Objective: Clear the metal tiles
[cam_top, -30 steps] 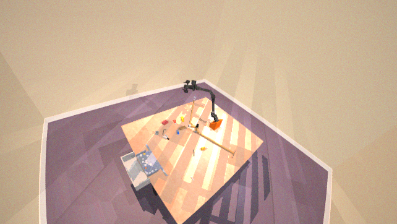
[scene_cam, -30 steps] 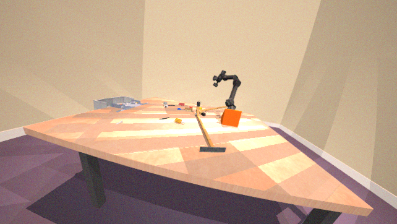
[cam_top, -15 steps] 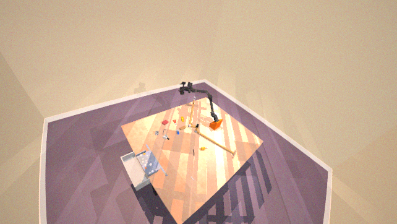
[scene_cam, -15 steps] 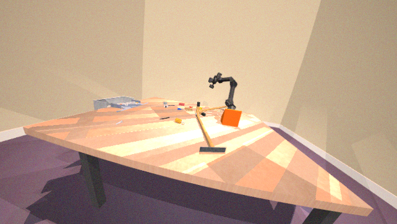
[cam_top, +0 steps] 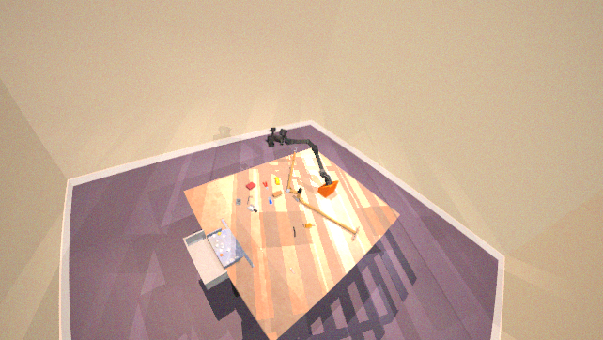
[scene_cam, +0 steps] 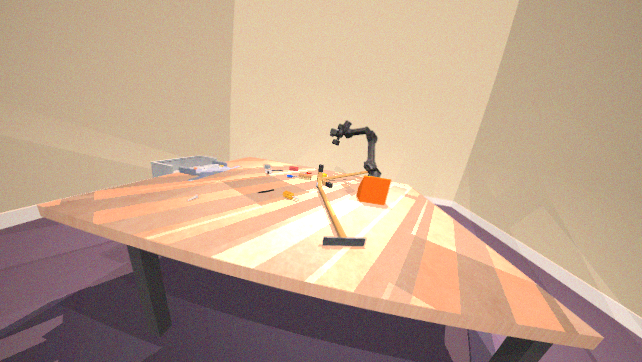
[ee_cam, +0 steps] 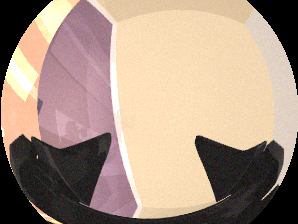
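My gripper (cam_top: 270,137) (scene_cam: 334,137) (ee_cam: 153,136) is open and empty, raised high past the table's back edge, far from the tools and plate. A long yellow-handled tool (cam_top: 329,217) (scene_cam: 330,210) with a wide, flat dark head lies on the table; it looks like the long scraper. A second yellow-handled tool (cam_top: 291,170) (scene_cam: 347,176) lies near its handle end. The steel bench plate (cam_top: 235,245) sits at the table's left edge in the top view, with several small white, yellow and orange pieces on it. The grey catch box (cam_top: 217,280) (scene_cam: 162,169) adjoins its outer side.
An orange block (cam_top: 328,189) (scene_cam: 374,190) stands by the arm's base. A red block (cam_top: 251,186) (scene_cam: 294,168), a brown block (cam_top: 277,193), a blue piece (cam_top: 270,201) and other small items lie between the tools and plate. A yellow item (cam_top: 308,225) (scene_cam: 289,195) lies beside a thin black piece (cam_top: 294,231) (scene_cam: 266,191).
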`<action>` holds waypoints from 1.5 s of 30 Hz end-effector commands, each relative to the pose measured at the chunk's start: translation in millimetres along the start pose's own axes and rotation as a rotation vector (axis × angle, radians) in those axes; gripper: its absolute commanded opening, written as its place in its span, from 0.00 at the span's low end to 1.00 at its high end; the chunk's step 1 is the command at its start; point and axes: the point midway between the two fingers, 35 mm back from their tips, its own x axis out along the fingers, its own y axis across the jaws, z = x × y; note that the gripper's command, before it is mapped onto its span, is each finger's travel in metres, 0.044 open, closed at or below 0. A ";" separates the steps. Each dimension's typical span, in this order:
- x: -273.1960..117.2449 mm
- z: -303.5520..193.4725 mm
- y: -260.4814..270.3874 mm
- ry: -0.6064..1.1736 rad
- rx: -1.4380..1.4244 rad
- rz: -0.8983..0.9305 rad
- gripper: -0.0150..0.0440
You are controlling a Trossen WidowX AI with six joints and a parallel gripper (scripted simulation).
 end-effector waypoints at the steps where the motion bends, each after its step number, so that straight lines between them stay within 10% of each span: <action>1: 4.8 14.6 10.1 -0.002 -0.028 -0.010 1.00; 28: 11.2 100.7 75.5 -0.016 -0.178 -0.063 1.00; 45: -7.7 156.4 106.0 -0.139 -0.028 -0.016 0.25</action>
